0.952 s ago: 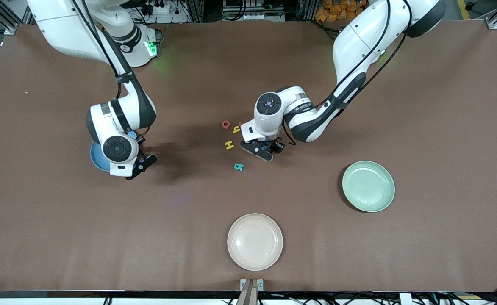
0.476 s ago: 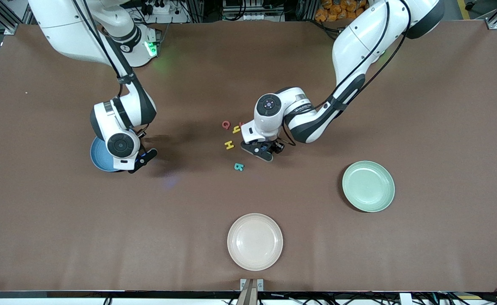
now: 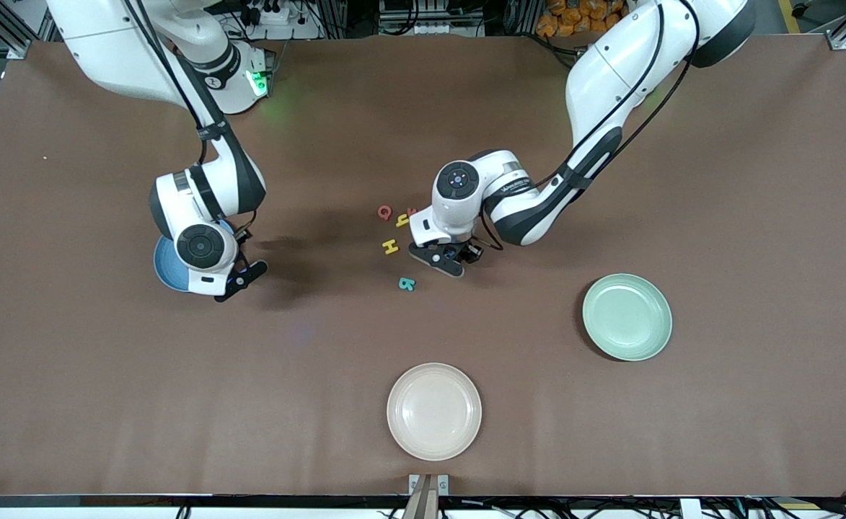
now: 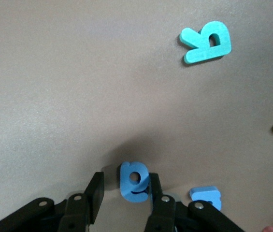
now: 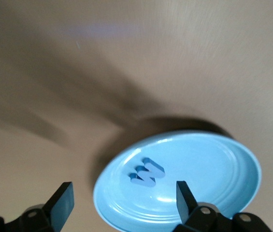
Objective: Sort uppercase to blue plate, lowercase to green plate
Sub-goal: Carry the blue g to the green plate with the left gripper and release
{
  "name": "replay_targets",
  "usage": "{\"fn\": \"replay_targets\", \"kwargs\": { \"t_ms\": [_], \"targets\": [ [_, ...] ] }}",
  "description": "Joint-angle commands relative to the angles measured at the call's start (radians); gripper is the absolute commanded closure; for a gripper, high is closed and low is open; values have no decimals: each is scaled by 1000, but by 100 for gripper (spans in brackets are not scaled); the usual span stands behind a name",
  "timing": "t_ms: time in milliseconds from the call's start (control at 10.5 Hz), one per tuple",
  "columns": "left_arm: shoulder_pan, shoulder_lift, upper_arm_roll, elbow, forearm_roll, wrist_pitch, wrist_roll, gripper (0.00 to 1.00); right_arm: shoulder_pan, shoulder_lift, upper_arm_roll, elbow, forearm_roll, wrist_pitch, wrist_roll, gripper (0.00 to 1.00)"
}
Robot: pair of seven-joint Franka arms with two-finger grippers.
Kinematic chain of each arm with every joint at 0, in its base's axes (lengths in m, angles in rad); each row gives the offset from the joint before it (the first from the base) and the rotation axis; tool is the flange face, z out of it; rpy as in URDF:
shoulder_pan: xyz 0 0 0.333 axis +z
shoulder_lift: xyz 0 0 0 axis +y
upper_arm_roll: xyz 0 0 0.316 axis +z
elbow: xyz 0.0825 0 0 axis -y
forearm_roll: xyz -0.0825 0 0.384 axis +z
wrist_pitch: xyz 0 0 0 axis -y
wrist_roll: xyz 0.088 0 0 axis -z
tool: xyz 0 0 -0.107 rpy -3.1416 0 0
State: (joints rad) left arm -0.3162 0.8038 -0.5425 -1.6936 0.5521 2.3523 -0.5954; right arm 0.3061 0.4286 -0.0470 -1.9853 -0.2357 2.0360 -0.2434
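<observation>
Plates first: cream plate [image 3: 433,411] sits closest to the front camera, green plate [image 3: 627,316] farther back toward the left arm's end. Teal R [image 3: 407,284] lies on the tabletop [image 3: 718,180], yellow H [image 3: 390,246] and red Q [image 3: 384,212] farther up. Left gripper [image 4: 125,191] is down among the letters, jaws straddling the blue "a" [image 4: 134,180], one finger touching it. Right gripper [image 5: 125,198] hangs over the blue plate [image 5: 213,164] with jaws spread wide and empty; blue W [image 5: 147,172] lies in that plate.
</observation>
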Motion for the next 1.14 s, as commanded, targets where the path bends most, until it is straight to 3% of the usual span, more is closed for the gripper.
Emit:
{"fn": "replay_targets", "kwargs": {
  "t_ms": [0, 190, 381, 571, 762, 1048],
  "targets": [
    [-12, 20, 4, 29, 28, 2, -27, 54, 2, -34, 70, 25, 24, -22, 151, 7],
    [-12, 21, 4, 29, 29, 2, -24, 62, 2, -69, 160, 26, 42, -23, 318, 6],
    [-12, 20, 4, 29, 29, 2, -23, 98, 13, -86, 266, 28, 42, -27, 554, 6],
    [8, -1, 3, 26, 31, 1, -24, 100, 16, -86, 358, 26, 42, -16, 758, 6],
    [77, -90, -8, -7, 20, -78, -12, 100, 41, -85, 403, 17, 35, 48, 927, 6],
    [239, -254, -30, -96, -93, -247, 250, 100, 57, -82, 433, -88, 32, 331, 929, 8]
  ]
}}
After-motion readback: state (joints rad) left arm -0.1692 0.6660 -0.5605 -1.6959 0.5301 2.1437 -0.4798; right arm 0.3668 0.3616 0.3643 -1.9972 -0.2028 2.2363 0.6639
